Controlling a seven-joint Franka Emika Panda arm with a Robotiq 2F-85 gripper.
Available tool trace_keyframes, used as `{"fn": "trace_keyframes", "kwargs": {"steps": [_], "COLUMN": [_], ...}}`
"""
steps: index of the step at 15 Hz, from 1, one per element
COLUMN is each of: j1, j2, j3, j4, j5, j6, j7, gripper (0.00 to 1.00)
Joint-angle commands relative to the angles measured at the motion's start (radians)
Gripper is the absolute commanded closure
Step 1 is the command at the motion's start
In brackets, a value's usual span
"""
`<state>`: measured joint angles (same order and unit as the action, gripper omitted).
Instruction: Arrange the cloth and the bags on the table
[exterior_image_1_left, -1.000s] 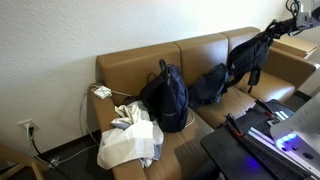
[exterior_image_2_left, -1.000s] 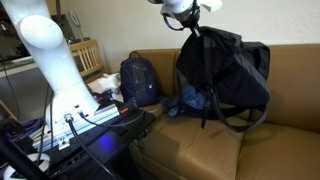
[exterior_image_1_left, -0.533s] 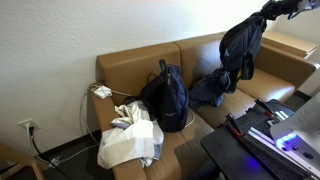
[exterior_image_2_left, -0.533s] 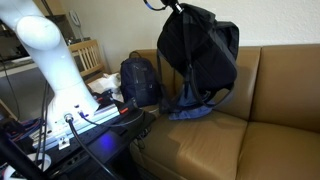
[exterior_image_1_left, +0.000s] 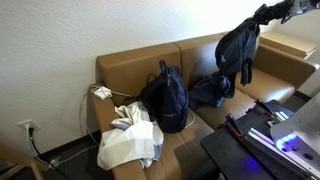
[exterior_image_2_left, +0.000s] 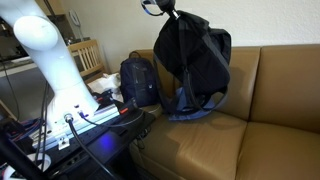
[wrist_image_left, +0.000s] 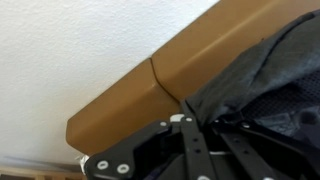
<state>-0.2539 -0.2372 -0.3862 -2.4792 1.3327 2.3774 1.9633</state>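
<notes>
My gripper is shut on the top of a black bag and holds it in the air over the brown couch. The lifted bag also shows in an exterior view, hanging from the gripper. In the wrist view the jaws pinch the bag's dark fabric. A dark blue bag lies on the seat under it. A black backpack stands upright on the couch. A white cloth lies heaped at the couch's end.
A white robot base and a black stand with cables are in front of the couch. A wall socket with a cable is low on the wall. A wooden chair stands behind.
The gripper has carried the black bag higher and along the couch toward the upright backpack. The bag now hangs down against the dark blue bag.
</notes>
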Motion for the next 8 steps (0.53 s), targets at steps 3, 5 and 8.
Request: {"fn": "trace_keyframes", "kwargs": {"steps": [3, 5, 8], "j1": [0.033, 0.065, 0.066], "j2": [-0.27, -0.352, -0.315], "j3": [0.19, 0.252, 0.293], "j4": [-0.116, -0.147, -0.125], "j5": [0.026, 0.053, 0.055], "j6": [-0.041, -0.059, -0.055], "j7": [0.001, 0.006, 0.012], "gripper": [0.98, 0.98, 0.94]}}
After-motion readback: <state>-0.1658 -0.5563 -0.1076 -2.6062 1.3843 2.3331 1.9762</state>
